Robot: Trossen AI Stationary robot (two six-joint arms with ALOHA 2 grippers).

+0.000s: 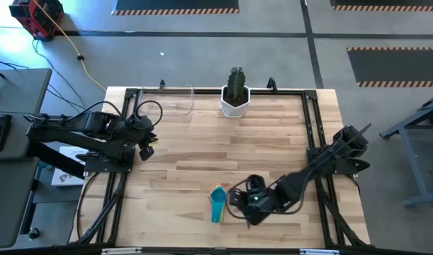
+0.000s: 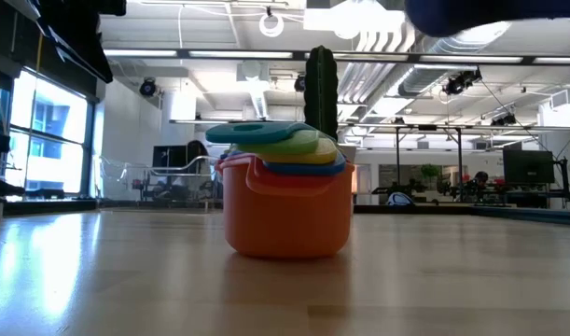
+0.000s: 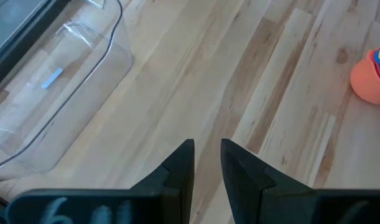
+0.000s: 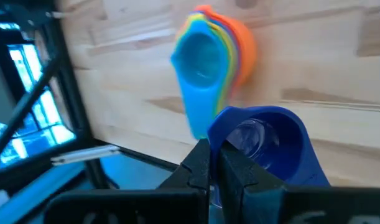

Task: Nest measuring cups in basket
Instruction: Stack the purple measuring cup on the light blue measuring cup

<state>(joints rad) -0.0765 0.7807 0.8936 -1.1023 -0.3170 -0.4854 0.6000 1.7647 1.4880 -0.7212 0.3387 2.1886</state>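
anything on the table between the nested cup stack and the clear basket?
Nothing. In the high view only bare wood separates the stack of measuring cups from the basket; the left wrist view shows the same bare boards.

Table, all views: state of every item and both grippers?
Nested cup stack: upright on table, outside basket.
Blue cup: pinched in right gripper, off the stack.
Basket: empty, far edge.
Left gripper: slightly open, empty, near basket.
Cactus pot: upright.

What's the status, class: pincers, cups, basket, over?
Right pincer shut on blue cup, beside cup stack near table's front. Left pincer empty, slightly apart, by basket. Basket holds no cups. Nothing in the way.
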